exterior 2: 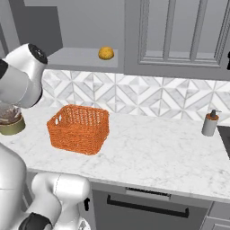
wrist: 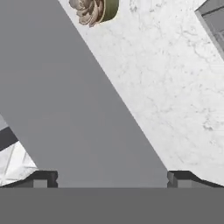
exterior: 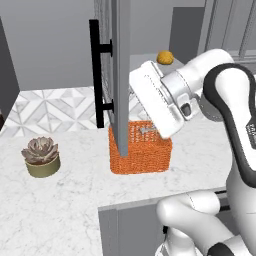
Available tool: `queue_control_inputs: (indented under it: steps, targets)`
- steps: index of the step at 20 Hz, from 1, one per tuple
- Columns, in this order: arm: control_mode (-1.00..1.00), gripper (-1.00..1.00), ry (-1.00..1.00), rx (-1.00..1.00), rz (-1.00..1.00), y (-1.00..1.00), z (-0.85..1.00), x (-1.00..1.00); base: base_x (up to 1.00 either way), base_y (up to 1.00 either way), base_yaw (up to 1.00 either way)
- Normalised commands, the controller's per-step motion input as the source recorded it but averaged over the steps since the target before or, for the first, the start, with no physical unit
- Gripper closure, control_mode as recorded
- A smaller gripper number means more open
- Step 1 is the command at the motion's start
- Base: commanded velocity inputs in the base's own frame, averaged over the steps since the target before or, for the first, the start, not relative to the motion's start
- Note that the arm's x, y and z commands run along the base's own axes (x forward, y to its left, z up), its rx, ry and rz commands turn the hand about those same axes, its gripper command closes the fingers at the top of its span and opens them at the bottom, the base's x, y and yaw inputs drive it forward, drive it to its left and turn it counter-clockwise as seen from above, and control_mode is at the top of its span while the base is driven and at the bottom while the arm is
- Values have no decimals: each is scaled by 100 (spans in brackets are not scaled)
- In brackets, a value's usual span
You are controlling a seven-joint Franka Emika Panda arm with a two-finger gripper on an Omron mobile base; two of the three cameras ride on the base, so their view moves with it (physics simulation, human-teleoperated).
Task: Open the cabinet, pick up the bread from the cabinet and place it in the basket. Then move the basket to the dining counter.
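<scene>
The cabinet door (exterior: 120, 75) stands swung out, edge-on, with its black bar handle (exterior: 95, 75) on the far side. The bread (exterior: 165, 57) (exterior 2: 106, 53), a small golden lump, lies on the open cabinet shelf (exterior 2: 81, 57). Below it the orange basket (exterior: 142, 150) (exterior 2: 78, 128) sits empty on the marble worktop (exterior 2: 148, 152). My gripper (wrist: 111, 178) is open, its fingertips (wrist: 43, 178) wide apart, with the door's grey face close in front of them. In the left base view my hand hangs above the basket, right beside the door's inner side. The dining counter is out of view.
A potted succulent (exterior: 41, 156) (wrist: 94, 9) stands on the worktop left of the door. A soap dispenser (exterior 2: 209, 123) stands at the right by the tiled backsplash. A second glass-paned cabinet door (exterior 2: 179, 36) is shut to the right of the shelf.
</scene>
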Motion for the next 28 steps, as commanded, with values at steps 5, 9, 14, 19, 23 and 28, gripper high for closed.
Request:
queue_control_inputs:
  steps: [5,9,14,19,23,28]
  targets:
    - [-100,-100,0,-30,0,-75,-19,50,0,0,0]
    - [-100,-100,0,-19,0,-100,-68,71,0,0,0]
    - [-100,-100,-19,-12,6,-62,-31,55,0,0,0]
    - [-100,-100,-34,-34,3,-21,-29,2,0,0,0]
    - [-100,-100,-29,-38,4,-54,-44,-2,0,0,0]
    - [-100,-100,-30,-39,2,-30,-5,0,0,0,0]
